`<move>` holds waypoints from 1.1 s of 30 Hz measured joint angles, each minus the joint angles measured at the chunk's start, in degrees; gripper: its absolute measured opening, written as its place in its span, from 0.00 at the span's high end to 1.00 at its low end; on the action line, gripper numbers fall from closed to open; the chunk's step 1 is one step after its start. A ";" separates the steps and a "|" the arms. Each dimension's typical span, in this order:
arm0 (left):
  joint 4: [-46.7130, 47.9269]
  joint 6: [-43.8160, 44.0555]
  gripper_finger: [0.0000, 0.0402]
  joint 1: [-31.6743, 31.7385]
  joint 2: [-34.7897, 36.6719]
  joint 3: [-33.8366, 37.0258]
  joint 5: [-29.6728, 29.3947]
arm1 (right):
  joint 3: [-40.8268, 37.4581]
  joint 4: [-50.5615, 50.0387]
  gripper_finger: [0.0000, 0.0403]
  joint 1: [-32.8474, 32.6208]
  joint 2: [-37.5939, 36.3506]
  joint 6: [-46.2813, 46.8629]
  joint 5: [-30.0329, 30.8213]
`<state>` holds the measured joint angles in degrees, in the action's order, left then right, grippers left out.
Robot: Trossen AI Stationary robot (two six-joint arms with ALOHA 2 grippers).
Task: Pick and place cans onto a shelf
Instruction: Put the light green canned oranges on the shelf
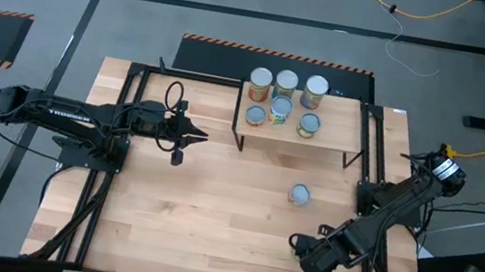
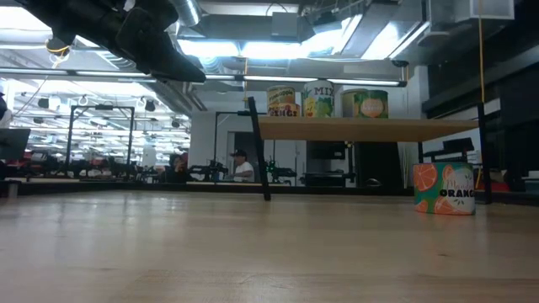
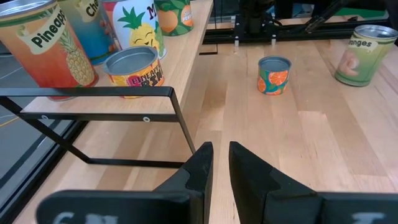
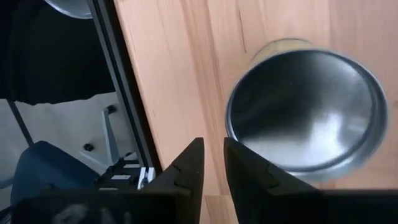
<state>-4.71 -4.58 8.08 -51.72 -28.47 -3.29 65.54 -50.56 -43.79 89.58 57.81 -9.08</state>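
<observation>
Hovering low over the surface (image 1: 211,209), the right claw (image 4: 213,142) points down at a green can (image 4: 305,106) whose silvery top lies just ahead of its tips and slightly to one side. Its fingers are nearly clenched, with only a slit between them and nothing in it, so they would have to spread before they could take the tin. That can appears to be the next one to move, and the claw seems parked above it to line up a grasp.

The left claw (image 1: 198,137) waits level and clear of the surface, also nearly clenched and empty. The shelf (image 1: 340,137) stands ahead of it and off to one side, near but not touching, with its black frame closest. Six cans (image 1: 285,84) stand upright on the board in two rows, packed toward the end nearer this claw, which leaves bare wood at the far end for more.

An orange can (image 1: 299,196) stands upright alone farther ahead of the left claw, between the shelf and the right claw, well apart from both. By my reading, two cans remain to be shelved.
</observation>
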 joint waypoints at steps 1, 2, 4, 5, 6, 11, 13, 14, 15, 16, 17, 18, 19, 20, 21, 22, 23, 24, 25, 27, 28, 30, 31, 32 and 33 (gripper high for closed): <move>0.00 0.00 0.89 -0.02 0.00 0.00 0.02 | -0.04 -0.17 0.83 0.04 -0.21 0.05 0.02; 0.00 -0.02 0.89 -0.01 0.00 0.00 0.01 | -0.12 -0.28 0.83 0.07 -0.41 0.07 0.05; 0.00 -0.02 0.89 -0.01 0.00 0.00 0.01 | -0.16 -0.52 0.83 0.18 -0.78 0.01 0.08; -0.01 -0.02 0.89 -0.02 0.00 0.00 0.02 | -0.18 -0.58 0.83 0.26 -0.92 -0.01 0.10; 0.00 -0.01 0.89 -0.01 0.00 0.00 0.02 | -0.18 -0.63 0.83 0.30 -1.02 0.00 0.10; 0.00 -0.02 0.89 -0.02 0.00 0.00 0.00 | -0.18 -0.73 0.83 0.39 -1.08 -0.31 0.20; 0.00 0.00 0.89 0.00 0.00 0.00 0.00 | -0.18 -0.72 0.83 0.42 -1.09 -0.98 0.21; 0.00 0.00 0.89 -0.02 0.00 0.00 0.02 | -0.18 -0.70 0.83 0.42 -1.09 -1.29 0.21; 0.00 0.00 0.89 -0.02 0.00 0.00 0.02 | -0.18 -0.69 0.83 0.42 -1.10 -1.56 0.28; 0.00 0.00 0.89 0.00 0.00 0.00 0.00 | -0.18 -0.71 0.83 0.42 -1.12 -1.88 0.73; 0.00 0.00 0.89 -0.01 0.00 0.00 0.01 | -0.18 -0.66 0.83 0.44 -1.14 -2.53 1.60; 0.00 0.00 0.89 -0.01 0.00 0.00 0.01 | -0.16 -0.62 0.83 0.44 -1.14 -2.95 2.49; -0.02 0.00 0.89 -0.02 0.00 0.00 0.02 | -0.16 -0.64 0.83 0.44 -1.14 -3.46 3.39; 0.00 0.00 0.89 -0.02 0.00 0.00 0.00 | -0.16 -0.62 0.83 0.44 -1.16 -4.06 4.06; 0.00 0.00 0.89 0.00 0.00 0.00 0.00 | -0.16 -0.61 0.83 0.44 -1.16 -4.39 4.33; 0.00 0.00 0.89 -0.02 0.00 0.00 0.00 | -0.16 -0.63 0.83 0.44 -1.17 -4.48 4.51; 0.00 0.00 0.89 -0.02 0.00 0.01 0.02 | -0.16 -0.66 0.83 0.44 -1.18 -4.48 4.52; 0.00 0.00 0.89 -0.01 0.00 0.00 0.01 | -0.16 -0.68 0.83 0.44 -1.18 -4.44 4.51; 0.00 0.00 0.89 -0.01 0.00 0.00 0.02 | -0.16 -0.68 0.83 0.44 -1.18 -4.43 4.50; 0.00 0.00 0.89 -0.02 -0.01 0.00 0.01 | -0.14 -0.68 0.83 0.44 -1.18 -4.43 4.50; 0.00 0.00 0.89 -0.02 0.00 0.00 0.00 | -0.12 -0.68 0.83 0.44 -1.13 -4.45 4.50; 0.00 0.00 0.89 -0.02 0.00 0.00 0.00 | -0.15 -0.64 0.83 0.42 -0.82 -4.79 4.52; 0.00 0.00 0.89 0.00 0.00 0.00 0.00 | -0.22 -0.65 0.83 0.42 -0.53 -5.23 4.51; 0.00 0.00 0.89 -0.02 0.00 0.00 0.01 | -0.22 -0.69 0.83 0.43 -0.15 -5.71 4.51; 0.00 0.00 0.89 0.00 0.00 0.00 0.00 | -0.22 -0.65 0.83 0.42 0.23 -6.32 4.50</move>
<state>-4.71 -4.58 8.07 -51.72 -28.47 -3.29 65.32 -51.21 -43.38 89.81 51.49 -4.58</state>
